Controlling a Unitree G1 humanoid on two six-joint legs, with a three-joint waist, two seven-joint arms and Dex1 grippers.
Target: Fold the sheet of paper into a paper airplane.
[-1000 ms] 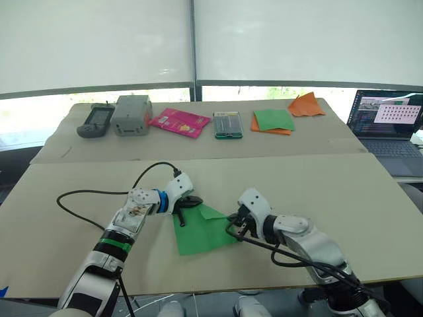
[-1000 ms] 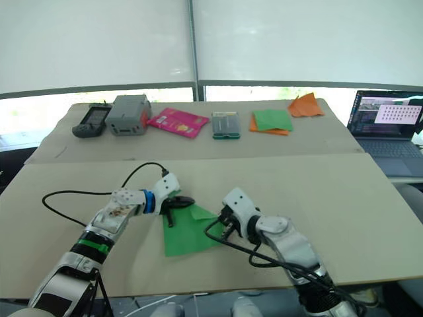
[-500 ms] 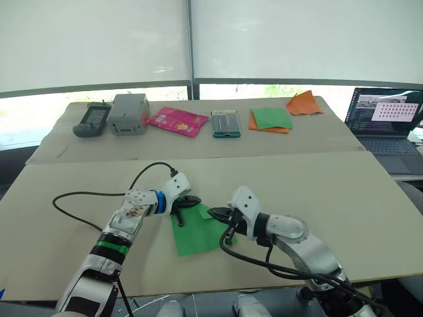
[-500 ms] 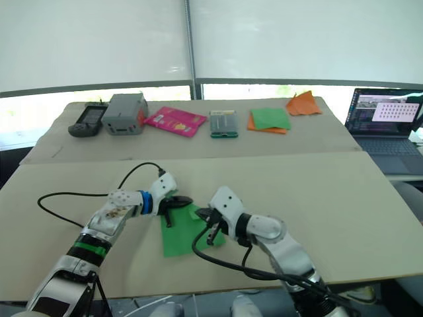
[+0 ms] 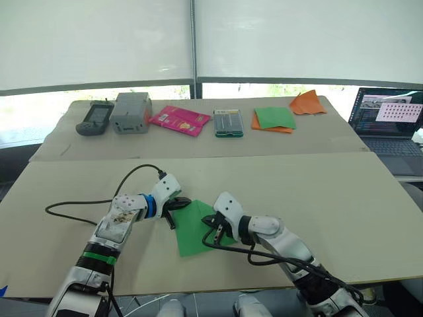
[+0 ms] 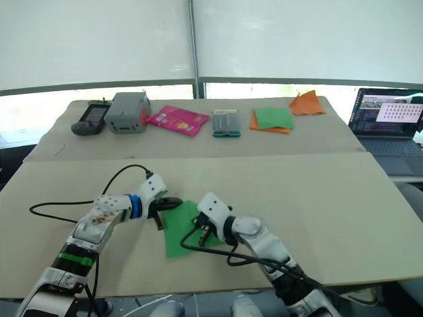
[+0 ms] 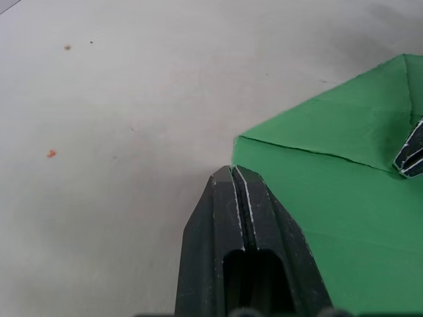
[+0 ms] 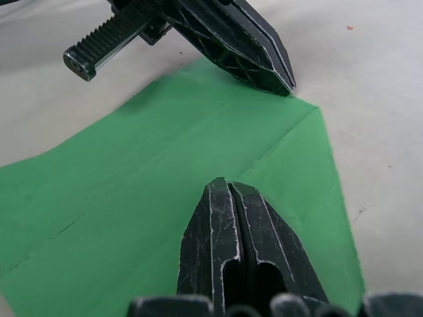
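— What lies before you?

— A wide beige tabletop (image 5: 317,198). Along its far side sit a laptop (image 5: 390,125), a grey box (image 5: 131,113), a pink packet (image 5: 180,121) and a green-and-orange paper stack (image 5: 273,120).

— And the sheet of paper?

— The sheet of paper (image 5: 195,230) lies flat near the front edge, between my arms, one corner folded over.

— Your pincers?

— My left pincer (image 5: 178,206) has its fingers pressed together, tip at the sheet's far left corner. My right pincer (image 5: 216,221) is likewise closed, tip resting on the green surface, gripping nothing.

Closed right gripper (image 8: 229,186) over sheet of paper (image 8: 152,178).
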